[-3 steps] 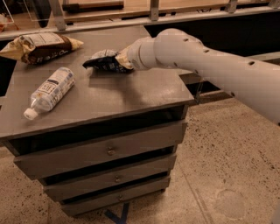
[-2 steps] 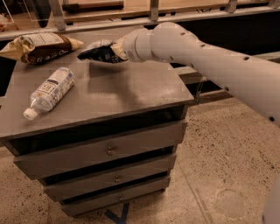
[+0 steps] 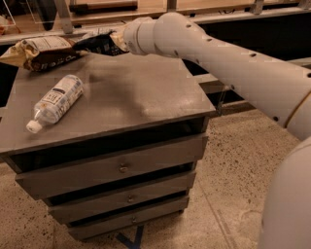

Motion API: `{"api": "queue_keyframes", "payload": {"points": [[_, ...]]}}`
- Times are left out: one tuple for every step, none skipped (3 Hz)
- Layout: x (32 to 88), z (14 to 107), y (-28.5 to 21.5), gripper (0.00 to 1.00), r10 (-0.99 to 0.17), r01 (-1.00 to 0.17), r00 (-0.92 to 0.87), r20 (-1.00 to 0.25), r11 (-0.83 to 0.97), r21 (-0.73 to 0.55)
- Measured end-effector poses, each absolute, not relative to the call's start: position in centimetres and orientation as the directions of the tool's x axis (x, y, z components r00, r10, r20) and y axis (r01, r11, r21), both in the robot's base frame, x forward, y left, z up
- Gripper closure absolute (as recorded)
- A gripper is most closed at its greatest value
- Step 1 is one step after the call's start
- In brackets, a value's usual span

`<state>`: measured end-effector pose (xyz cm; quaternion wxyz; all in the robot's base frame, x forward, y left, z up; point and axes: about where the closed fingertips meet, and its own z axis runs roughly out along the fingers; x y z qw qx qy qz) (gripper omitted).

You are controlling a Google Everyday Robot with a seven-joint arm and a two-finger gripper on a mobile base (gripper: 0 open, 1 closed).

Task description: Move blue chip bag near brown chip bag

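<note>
The blue chip bag [image 3: 98, 43] is dark and wrinkly and hangs just above the back edge of the grey cabinet top [image 3: 131, 92]. My gripper [image 3: 114, 41] is shut on its right end, at the tip of the white arm that reaches in from the right. The brown chip bag [image 3: 41, 51], puffy with tan ends and a white label, lies at the back left corner. The blue bag's left tip is right beside the brown bag's right end; I cannot tell whether they touch.
A clear plastic bottle [image 3: 56, 102] with a white label lies on its side at the left of the cabinet top, cap toward the front. The cabinet has three drawers [image 3: 121, 168]. A shelf rail [image 3: 228, 14] runs behind. Speckled floor lies to the right.
My gripper has carried the blue chip bag left and toward the back of the cabinet top, closing the gap to the brown chip bag. The bottle and the brown bag have not moved.
</note>
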<state>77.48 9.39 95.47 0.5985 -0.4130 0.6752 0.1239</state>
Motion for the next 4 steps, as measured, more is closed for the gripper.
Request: {"api": "queue_keyframes", "payload": {"points": [[78.2,95.3,11.3,1.0,-0.401,-0.726,0.063,-0.914,0.609,-0.318],[78.5,95.0,12.9,1.0,-0.397,-0.745,0.065,-0.916,0.591,-0.309],[78.5,94.6,14.2,0.82,-0.388,-0.758,0.056,-0.92,0.584,-0.292],[78.4,94.4,14.8,0.58,-0.384,-0.762,0.049,-0.922,0.583,-0.283]]}}
